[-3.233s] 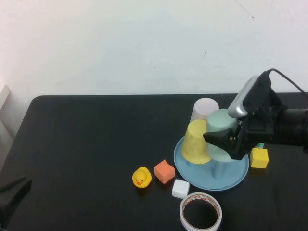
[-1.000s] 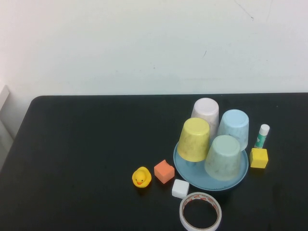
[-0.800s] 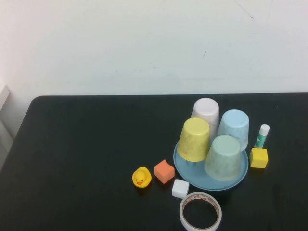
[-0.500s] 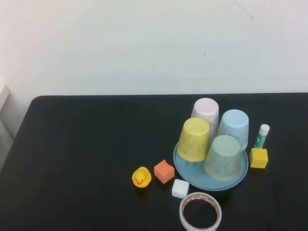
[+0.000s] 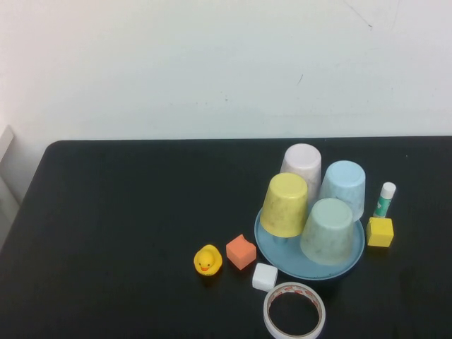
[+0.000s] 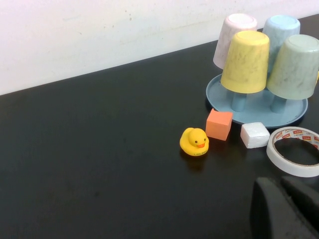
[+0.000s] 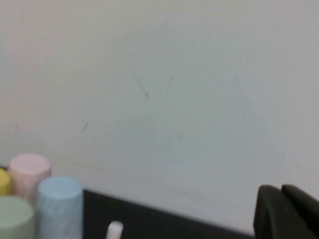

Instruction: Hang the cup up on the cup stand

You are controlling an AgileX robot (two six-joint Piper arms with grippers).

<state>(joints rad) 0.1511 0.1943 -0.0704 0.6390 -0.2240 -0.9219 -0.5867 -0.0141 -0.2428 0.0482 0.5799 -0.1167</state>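
The mint-green cup (image 5: 328,230) sits upside down over a peg at the front right of the round light-blue cup stand (image 5: 281,258). It also shows in the left wrist view (image 6: 294,67) and the right wrist view (image 7: 15,219). Yellow (image 5: 285,205), pink (image 5: 301,164) and light-blue (image 5: 343,185) cups hang upside down on the other pegs, so the pegs' tops are hidden. Neither arm shows in the high view. My left gripper (image 6: 280,185) is shut and empty, well above the table near the tape roll. My right gripper (image 7: 280,191) is shut and empty, raised to the right of the stand.
A rubber duck (image 5: 207,260), an orange cube (image 5: 241,251) and a white cube (image 5: 265,277) lie left of the stand. A tape roll (image 5: 294,311) lies in front of it. A glue stick (image 5: 384,199) and a yellow cube (image 5: 379,232) are on its right.
The right arm, which was at the mint-green cup on the stand, has left the high view; the cup stays on its peg. Nothing on the table has moved in the last second.
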